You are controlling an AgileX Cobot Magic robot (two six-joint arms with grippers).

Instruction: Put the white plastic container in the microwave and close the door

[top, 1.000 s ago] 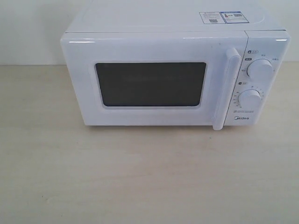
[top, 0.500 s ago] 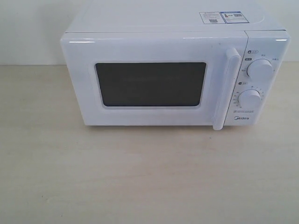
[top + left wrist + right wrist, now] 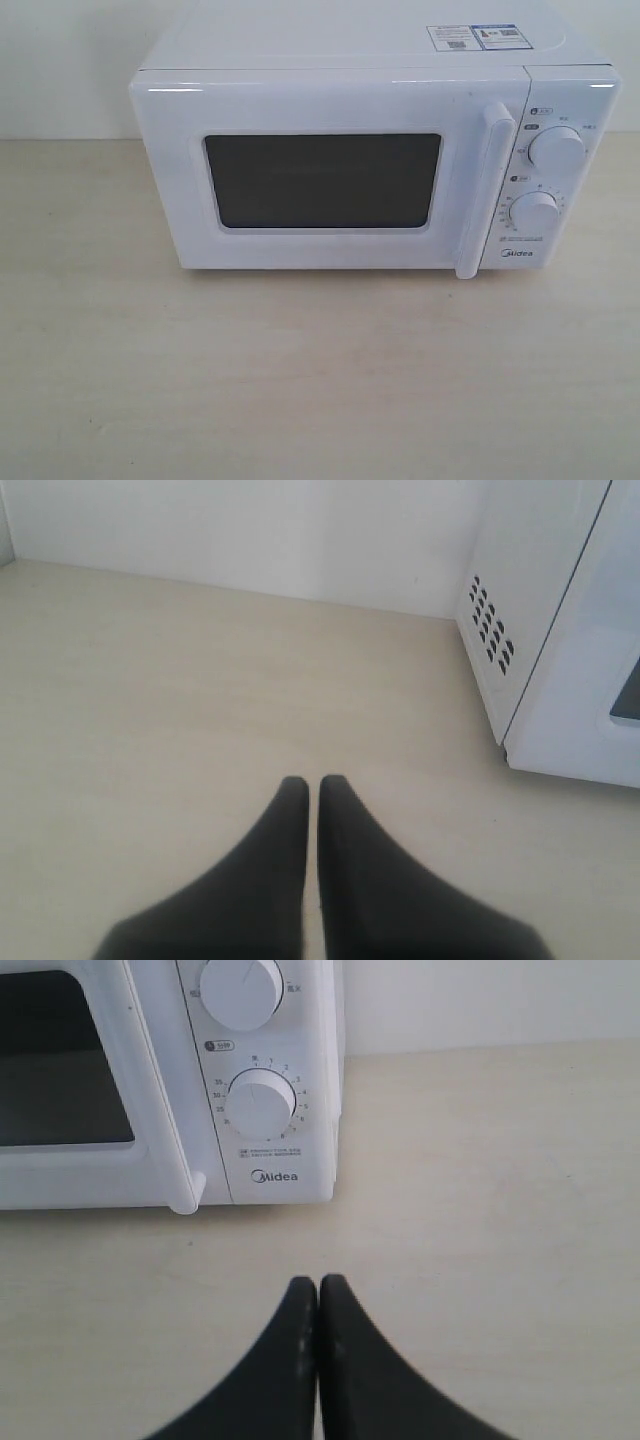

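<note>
The white Midea microwave (image 3: 370,150) stands at the back of the table, its door (image 3: 320,180) closed, with the dark window and the vertical bar handle (image 3: 483,190) facing the exterior camera. The white plastic container shows in no view. Neither gripper appears in the exterior view. In the left wrist view my left gripper (image 3: 312,783) is shut and empty above bare table, with the microwave's vented side (image 3: 520,610) off to one side. In the right wrist view my right gripper (image 3: 317,1283) is shut and empty, a short way in front of the microwave's dials (image 3: 262,1105).
A light wooden table (image 3: 300,380) spreads in front of the microwave. A white wall (image 3: 60,60) rises behind it. Stickers (image 3: 475,37) lie on the microwave's top.
</note>
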